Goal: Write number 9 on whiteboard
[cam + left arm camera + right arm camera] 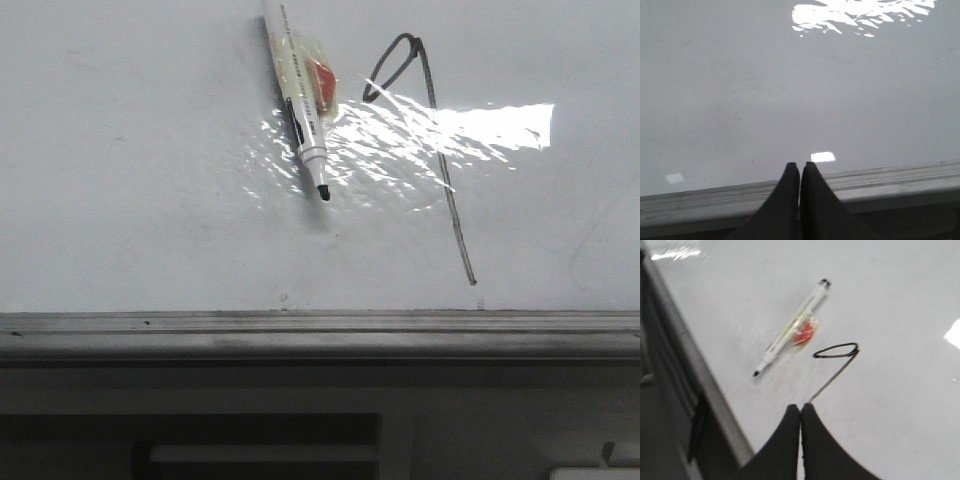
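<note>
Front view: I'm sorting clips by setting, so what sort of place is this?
Probably a lab-style robot test bench, not a home. A glossy whiteboard lies flat with a grey metal edge strip, a marker rests on it beside a hand-drawn number 9, and a grey slotted panel sits below.

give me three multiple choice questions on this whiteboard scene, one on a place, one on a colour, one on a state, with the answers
1. Where does the marker pen lie in the front view?
A. left of the number 9
B. right of it
C. off the whiteboard

2. What colour is the blob taped to the pen?
A. blue
B. red-orange
C. green

3. How do the right gripper and the left gripper stand?
A. both shut, empty
B. both open
C. right one holding the pen

Answers: 1 A, the pen rests on the board left of the loop. 2 B, it shows red-orange in two views. 3 A, each pair of fingers meets with nothing between.
</note>
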You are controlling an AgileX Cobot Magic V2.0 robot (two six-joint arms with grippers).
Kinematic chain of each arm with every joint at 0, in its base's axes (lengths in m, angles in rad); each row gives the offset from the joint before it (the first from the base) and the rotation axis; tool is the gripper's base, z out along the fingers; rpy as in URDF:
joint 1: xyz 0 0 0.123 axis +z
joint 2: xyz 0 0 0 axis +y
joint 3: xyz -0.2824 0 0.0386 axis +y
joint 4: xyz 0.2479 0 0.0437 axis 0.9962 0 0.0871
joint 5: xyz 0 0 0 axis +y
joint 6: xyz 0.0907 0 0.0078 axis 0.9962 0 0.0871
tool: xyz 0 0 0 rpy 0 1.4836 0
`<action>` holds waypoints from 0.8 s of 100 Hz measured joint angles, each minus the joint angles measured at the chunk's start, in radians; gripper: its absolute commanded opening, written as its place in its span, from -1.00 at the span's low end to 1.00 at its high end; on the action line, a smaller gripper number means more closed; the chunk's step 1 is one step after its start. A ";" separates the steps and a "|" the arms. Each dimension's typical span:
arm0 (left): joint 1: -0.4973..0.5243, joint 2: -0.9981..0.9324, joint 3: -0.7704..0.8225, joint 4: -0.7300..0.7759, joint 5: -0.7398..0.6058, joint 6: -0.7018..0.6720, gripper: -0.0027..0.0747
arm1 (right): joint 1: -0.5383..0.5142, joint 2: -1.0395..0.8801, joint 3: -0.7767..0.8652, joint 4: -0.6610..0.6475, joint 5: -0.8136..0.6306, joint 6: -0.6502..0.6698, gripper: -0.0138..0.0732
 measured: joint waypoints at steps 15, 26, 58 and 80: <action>0.000 0.000 0.000 0.000 0.000 0.000 -0.98 | -0.261 0.000 0.247 0.019 -0.474 0.000 -0.78; 0.000 0.000 0.000 0.000 0.000 0.000 -0.98 | -0.394 -0.004 0.398 0.089 -0.654 0.000 -0.78; 0.000 0.000 0.000 0.000 -0.002 -0.001 -0.98 | -0.603 -0.273 0.551 0.182 -0.533 0.000 -0.78; 0.000 0.000 0.000 0.000 -0.002 -0.001 -0.98 | -0.729 -0.495 0.551 0.188 -0.199 0.000 -0.78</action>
